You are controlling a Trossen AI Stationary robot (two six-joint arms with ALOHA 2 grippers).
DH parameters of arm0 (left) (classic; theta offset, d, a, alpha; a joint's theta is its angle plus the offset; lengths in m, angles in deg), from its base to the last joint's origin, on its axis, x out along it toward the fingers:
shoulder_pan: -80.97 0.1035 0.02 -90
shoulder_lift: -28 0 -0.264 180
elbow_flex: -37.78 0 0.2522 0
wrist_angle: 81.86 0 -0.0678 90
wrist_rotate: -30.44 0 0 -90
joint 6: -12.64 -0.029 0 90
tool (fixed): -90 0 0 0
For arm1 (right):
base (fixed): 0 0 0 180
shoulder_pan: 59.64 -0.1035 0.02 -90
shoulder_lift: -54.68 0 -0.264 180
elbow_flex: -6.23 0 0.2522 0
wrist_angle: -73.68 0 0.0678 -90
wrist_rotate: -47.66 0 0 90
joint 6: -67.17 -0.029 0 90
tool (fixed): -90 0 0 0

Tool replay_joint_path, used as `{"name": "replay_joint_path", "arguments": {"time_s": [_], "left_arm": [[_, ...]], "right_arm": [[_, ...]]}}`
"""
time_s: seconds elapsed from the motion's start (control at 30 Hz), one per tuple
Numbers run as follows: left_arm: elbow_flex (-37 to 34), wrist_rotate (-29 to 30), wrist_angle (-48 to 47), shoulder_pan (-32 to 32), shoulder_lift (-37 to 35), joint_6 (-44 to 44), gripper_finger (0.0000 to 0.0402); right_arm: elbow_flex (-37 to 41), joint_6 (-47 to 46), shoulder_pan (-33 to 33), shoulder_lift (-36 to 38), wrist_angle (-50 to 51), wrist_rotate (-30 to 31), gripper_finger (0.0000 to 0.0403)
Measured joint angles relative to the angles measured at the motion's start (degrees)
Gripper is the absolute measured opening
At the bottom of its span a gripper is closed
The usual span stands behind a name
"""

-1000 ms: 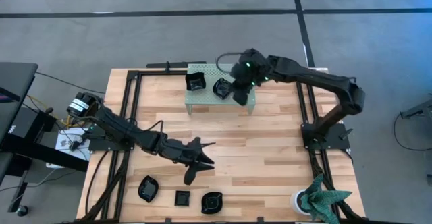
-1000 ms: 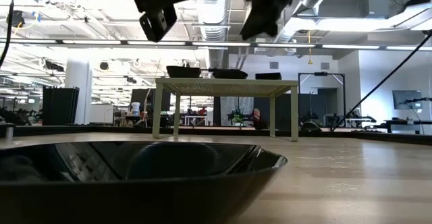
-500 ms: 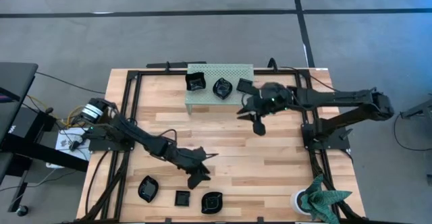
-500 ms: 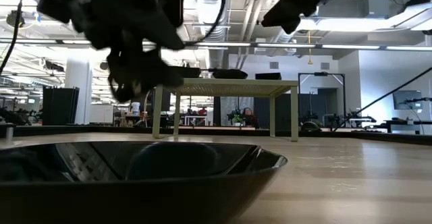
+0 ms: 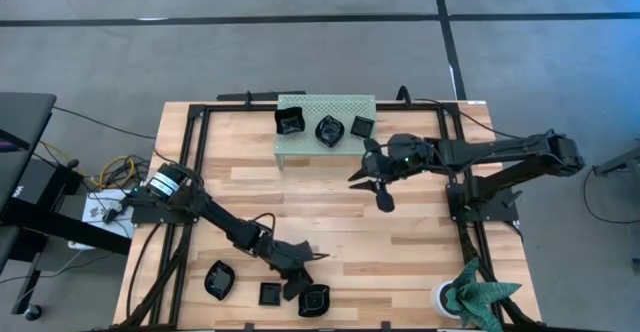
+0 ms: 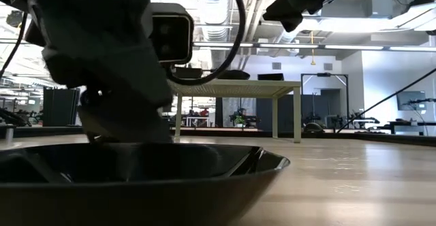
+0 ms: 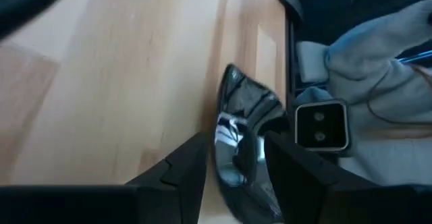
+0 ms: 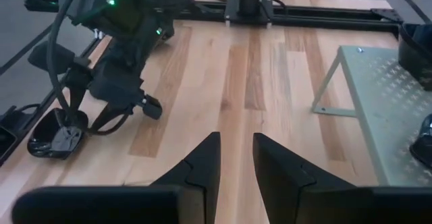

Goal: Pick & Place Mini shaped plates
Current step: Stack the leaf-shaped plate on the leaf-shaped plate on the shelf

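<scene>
Now | left gripper (image 5: 303, 284) low over plate (image 5: 314, 299) | jaws straddling rim

You had a smooth pale wood-plank tabletop (image 5: 400, 232) framed in matt black metal. The plates (image 5: 314, 299) along its near edge were glossy black, mirror-like. The perforated rack (image 5: 330, 142) looked like matt pale green metal.
</scene>
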Motion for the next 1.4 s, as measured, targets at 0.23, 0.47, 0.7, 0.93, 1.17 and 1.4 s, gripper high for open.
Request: {"name": "replay_joint_path", "arguments": {"time_s": [0.23, 0.47, 0.7, 0.93, 1.17, 1.4], "left_arm": [[-0.22, 2.06, -2.54, -0.29, -0.86, -0.72, 0.0150], [0.07, 2.50, -2.21, -1.10, 0.05, -1.20, 0.0147], [0.07, 2.48, -3.29, -1.55, 0.10, -5.03, 0.0098], [0.07, 2.78, -3.75, -1.42, 0.01, -5.69, 0.0010], [-0.17, 12.17, -7.12, 2.38, -4.93, -6.81, 0.0005], [-0.11, 20.27, -14.44, 11.51, -19.25, -13.42, 0.0004]], "right_arm": [[0.00, -0.54, -1.31, -0.16, -0.24, -0.14, 0.0082], [0.00, -0.53, -2.81, -0.16, -0.21, -0.17, 0.0082], [0.00, -0.52, -3.28, -0.16, -0.18, -0.17, 0.0082], [0.00, -0.50, -3.28, -0.16, -0.18, -0.17, 0.0082], [0.00, -0.50, -3.28, -0.16, -0.20, -0.13, 0.0082], [0.00, -0.31, -3.22, 4.16, 5.02, 0.25, 0.0082]]}}
